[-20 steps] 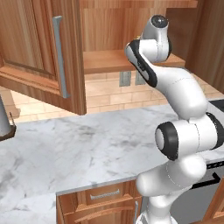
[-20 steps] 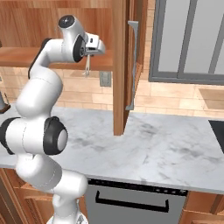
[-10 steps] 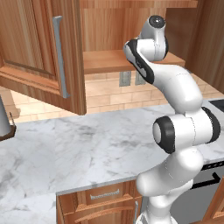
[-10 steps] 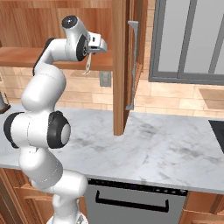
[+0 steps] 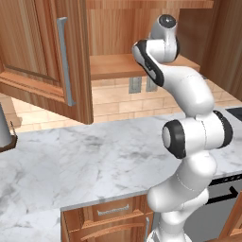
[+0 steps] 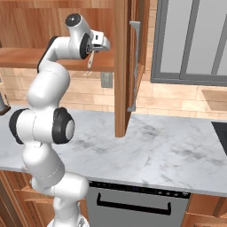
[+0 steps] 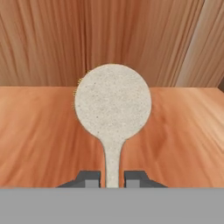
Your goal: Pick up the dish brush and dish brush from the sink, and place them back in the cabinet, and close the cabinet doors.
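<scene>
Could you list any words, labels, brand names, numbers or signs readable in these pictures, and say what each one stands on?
None: no readable text on the dish brush in the gripper, the cabinet shelf, the cabinet doors, the marble counter or the dishwasher.

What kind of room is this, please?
Most likely a kitchen: a marble counter runs under a wooden wall cabinet with open doors, a dishwasher sits below, and the gripper holds a dish brush.
</scene>
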Controlling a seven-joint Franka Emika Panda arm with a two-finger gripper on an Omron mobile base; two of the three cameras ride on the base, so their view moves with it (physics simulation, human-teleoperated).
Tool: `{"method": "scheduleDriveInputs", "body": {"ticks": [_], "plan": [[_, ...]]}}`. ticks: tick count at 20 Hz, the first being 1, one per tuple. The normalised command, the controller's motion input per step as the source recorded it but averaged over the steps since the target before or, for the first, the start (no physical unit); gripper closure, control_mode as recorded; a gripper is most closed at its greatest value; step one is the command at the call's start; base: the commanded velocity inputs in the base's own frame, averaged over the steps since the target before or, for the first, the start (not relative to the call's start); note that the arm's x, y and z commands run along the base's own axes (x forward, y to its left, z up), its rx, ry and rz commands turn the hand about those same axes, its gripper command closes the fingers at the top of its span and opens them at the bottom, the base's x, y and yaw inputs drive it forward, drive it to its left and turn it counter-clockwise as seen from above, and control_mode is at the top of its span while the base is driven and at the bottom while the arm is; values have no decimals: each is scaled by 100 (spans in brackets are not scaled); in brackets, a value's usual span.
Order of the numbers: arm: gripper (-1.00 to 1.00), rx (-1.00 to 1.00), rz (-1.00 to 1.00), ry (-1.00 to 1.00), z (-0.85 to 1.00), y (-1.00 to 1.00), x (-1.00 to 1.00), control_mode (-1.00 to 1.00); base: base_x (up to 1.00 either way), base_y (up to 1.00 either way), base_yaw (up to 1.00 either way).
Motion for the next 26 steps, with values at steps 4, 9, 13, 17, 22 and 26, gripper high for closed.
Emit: {"method": "scheduleDriveInputs", "body": {"ticks": [4,9,13,17,22,26], "plan": [[100,0,0,0,0,0,34,-100,0,0,0],[100,0,0,0,0,0,26,-100,0,0,0],[100,0,0,-1,-4,0,17,-100,0,0,0],[100,-1,0,-2,-12,0,12,-100,0,0,0],[100,-1,0,-5,-18,0,3,-100,0,0,0],[100,0,0,-5,-11,0,5,-100,0,0,0]]}}
